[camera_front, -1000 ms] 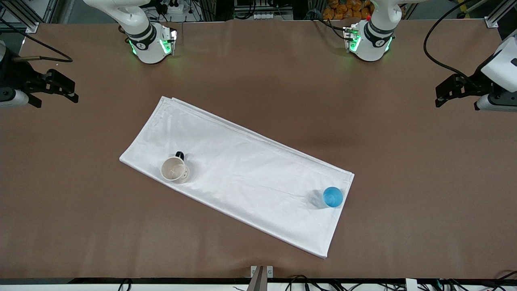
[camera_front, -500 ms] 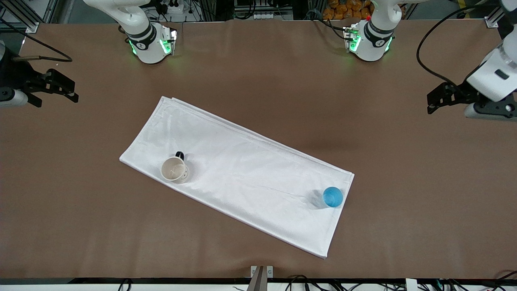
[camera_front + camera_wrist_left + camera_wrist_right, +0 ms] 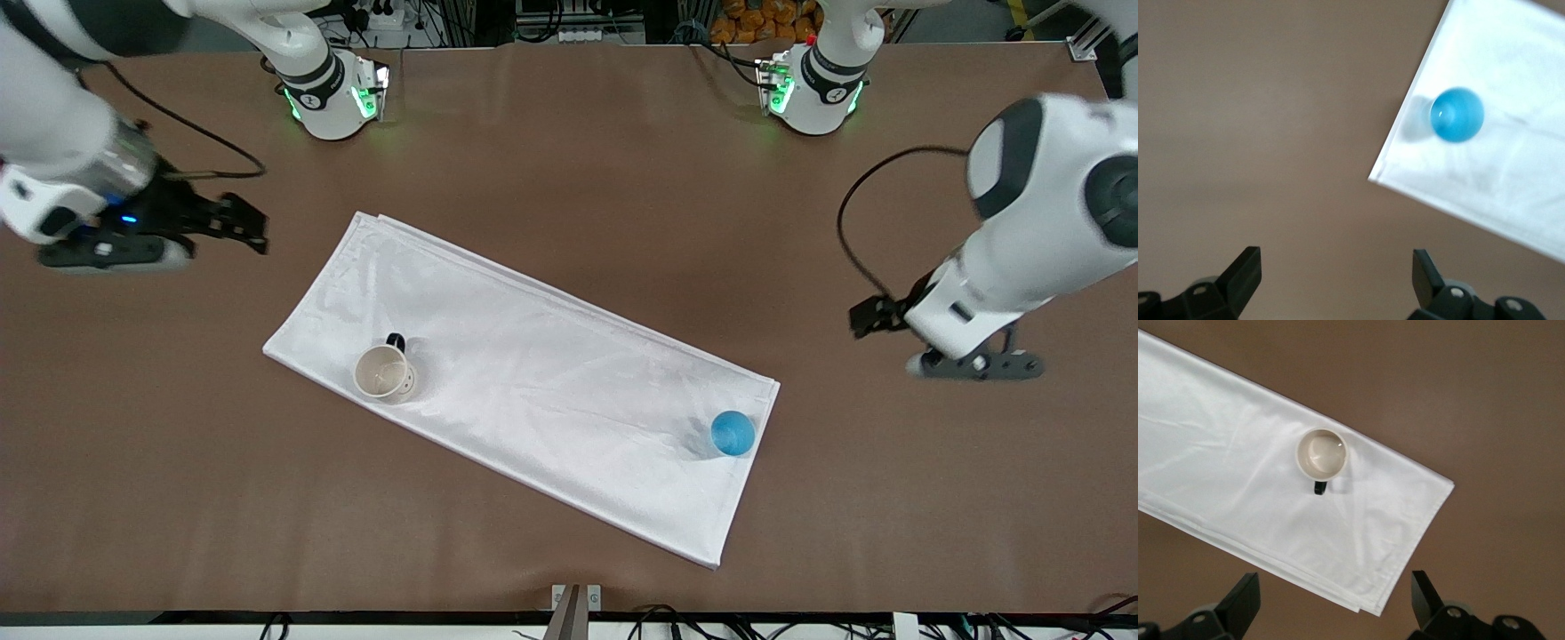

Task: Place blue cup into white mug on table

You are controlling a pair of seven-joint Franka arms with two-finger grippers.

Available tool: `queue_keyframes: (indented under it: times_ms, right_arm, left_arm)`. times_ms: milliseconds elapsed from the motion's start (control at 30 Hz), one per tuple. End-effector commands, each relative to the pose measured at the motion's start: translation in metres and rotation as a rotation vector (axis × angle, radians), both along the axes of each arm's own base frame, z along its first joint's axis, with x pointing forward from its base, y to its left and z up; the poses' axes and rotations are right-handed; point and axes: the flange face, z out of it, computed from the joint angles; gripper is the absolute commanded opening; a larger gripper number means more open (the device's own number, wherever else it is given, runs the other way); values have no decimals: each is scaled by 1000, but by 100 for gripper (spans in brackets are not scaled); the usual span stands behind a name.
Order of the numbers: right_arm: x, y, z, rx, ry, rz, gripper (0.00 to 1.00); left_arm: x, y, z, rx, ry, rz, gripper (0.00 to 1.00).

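The cup (image 3: 733,433) sits upright on the cloth (image 3: 533,382), lower right of centre in the front view, close to the cloth's corner at the left arm's end. The mug (image 3: 383,372) stands upright on the same cloth, left of centre, well apart from the cup, its dark handle turned toward the arms' bases. The left gripper (image 3: 869,316) hangs over bare table (image 3: 569,133) at the right of the frame; its wrist view shows the fingers (image 3: 1245,273) spread wide, holding nothing. The right gripper (image 3: 240,224) hangs over bare table at upper left, fingers (image 3: 1245,597) likewise wide apart and empty, above the mug's end of the cloth.
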Motion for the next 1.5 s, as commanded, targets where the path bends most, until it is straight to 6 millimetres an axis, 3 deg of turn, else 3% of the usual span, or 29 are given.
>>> queue_keyframes:
  times_ms: [0, 100, 333, 600, 867, 900, 933, 967, 1000, 1200, 1333, 1467]
  right_arm:
    - [-7, 47, -62, 12, 5, -36, 100]
    - [-10, 70, -103, 22, -5, -44, 100]
    - [-30, 117, -202, 47, -14, -56, 100]
    - [-27, 112, -262, -40, 16, -57, 100]
    - [-16, 99, -302, -40, 24, -66, 99]
    - [-14, 96, -306, -42, 19, -64, 98]
    - [-13, 94, -311, -41, 16, -65, 98]
    - [-10, 90, -315, -38, 12, -69, 98]
    - [-9, 87, -320, -38, 14, -74, 97]
    - [3, 74, -335, -52, 0, -77, 93]
    - [11, 70, -339, -58, -8, -76, 86]
    - [15, 70, -338, -55, -12, -78, 63]
  left_arm:
    - [31, -40, -56, -12, -43, 104, 100]
    - [41, -56, -79, -42, -87, 166, 100]
    - [57, -64, -134, -77, -121, 228, 100]
    - [59, -80, -191, -94, -124, 235, 100]
    - [57, -98, -232, -106, -141, 220, 100]
    - [57, -98, -233, -109, -143, 222, 87]
    - [56, -98, -235, -110, -139, 226, 59]
    - [56, -98, -235, -112, -136, 238, 24]
    - [55, -98, -235, -113, -135, 258, 0]
    - [55, -97, -233, -105, -143, 267, 0]
    - [57, -92, -227, -96, -147, 266, 0]
    - [55, -85, -213, -80, -140, 257, 0]
